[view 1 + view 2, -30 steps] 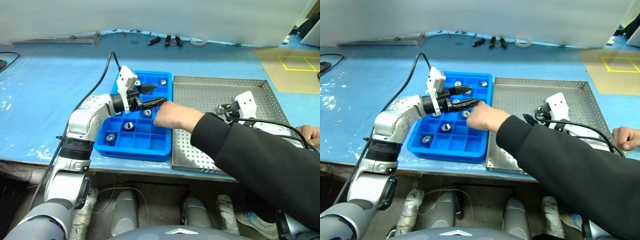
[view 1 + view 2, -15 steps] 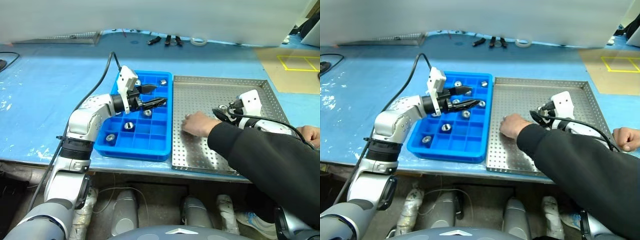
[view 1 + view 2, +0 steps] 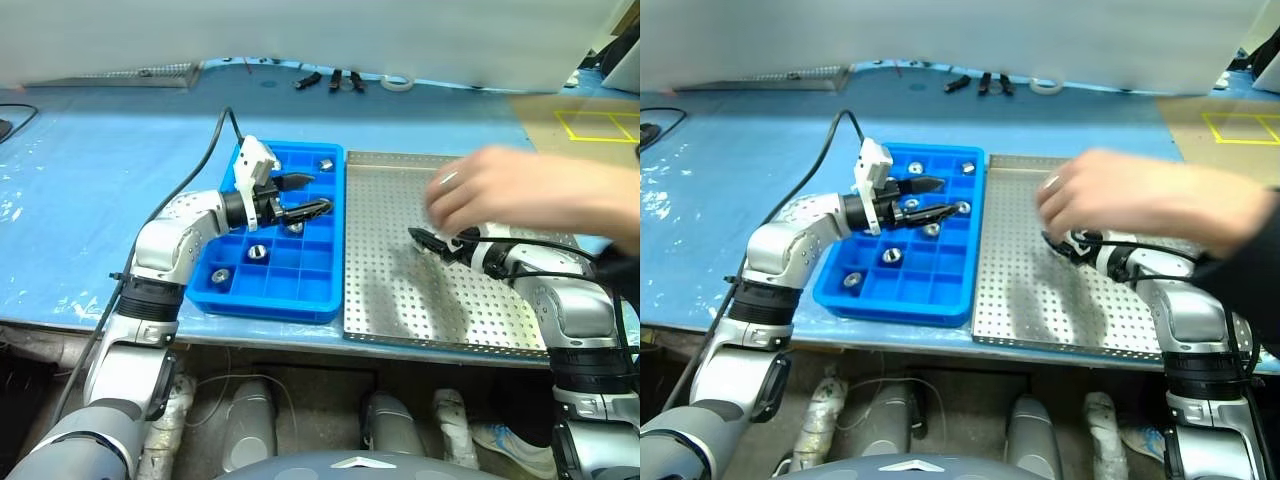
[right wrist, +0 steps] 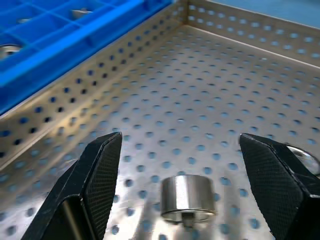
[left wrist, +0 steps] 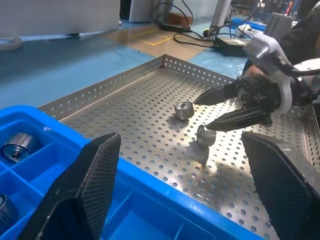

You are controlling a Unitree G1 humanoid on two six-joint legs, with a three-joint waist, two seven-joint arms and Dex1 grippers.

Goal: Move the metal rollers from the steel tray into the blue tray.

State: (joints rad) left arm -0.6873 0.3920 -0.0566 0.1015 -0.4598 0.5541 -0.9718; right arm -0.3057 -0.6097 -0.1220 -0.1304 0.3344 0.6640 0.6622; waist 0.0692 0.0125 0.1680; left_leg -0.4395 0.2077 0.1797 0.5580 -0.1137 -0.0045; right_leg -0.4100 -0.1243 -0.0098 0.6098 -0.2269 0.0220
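The right gripper (image 5: 212, 116) sits low over the steel tray (image 3: 400, 290) with its two black fingers spread apart and nothing between them. In the left wrist view, two metal rollers lie on the perforated tray floor at its fingertips: one roller (image 5: 205, 135) just beside the tip of the nearer finger, and a second roller (image 5: 184, 110) a little apart from the other finger's tip. The right wrist view shows a roller (image 4: 187, 197) lying on the tray floor between the spread fingers, not touched by either, with the rim of another roller (image 4: 304, 159) at the edge by one finger. A person's hand (image 3: 500, 195) is blurred above the right part of the steel tray, over the right gripper.

The left gripper (image 3: 308, 195) is held over the far part of the blue tray (image 3: 300, 290), pointing to the right toward the steel tray. Its fingers stand apart and hold nothing.

The blue tray lies immediately left of the steel tray, their long sides touching or nearly so. Several of its compartments each hold one roller: one at the far right corner (image 3: 326, 164), several in the middle rows (image 3: 258, 251), and one near the left front (image 3: 220, 274). Both trays rest on a pale blue table covering (image 3: 90, 190).
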